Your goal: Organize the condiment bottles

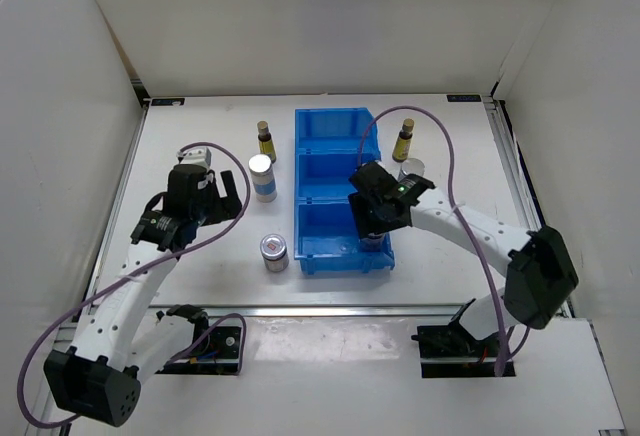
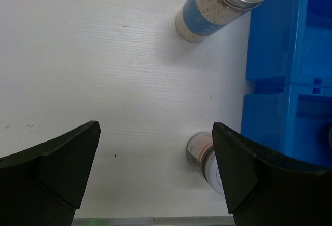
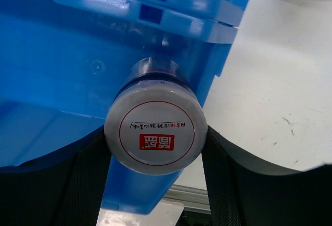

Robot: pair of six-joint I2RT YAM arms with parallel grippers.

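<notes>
White desk [image 1: 230, 276], white walls [image 1: 320, 16] around it. My right end effector [image 3: 154, 148] grips a short jar [image 3: 150, 117]; my left end effector [image 2: 155, 132] hangs open.

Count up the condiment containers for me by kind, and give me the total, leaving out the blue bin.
brown bottles: 2
white cylinders: 2
short jars: 2
Total: 6
</notes>
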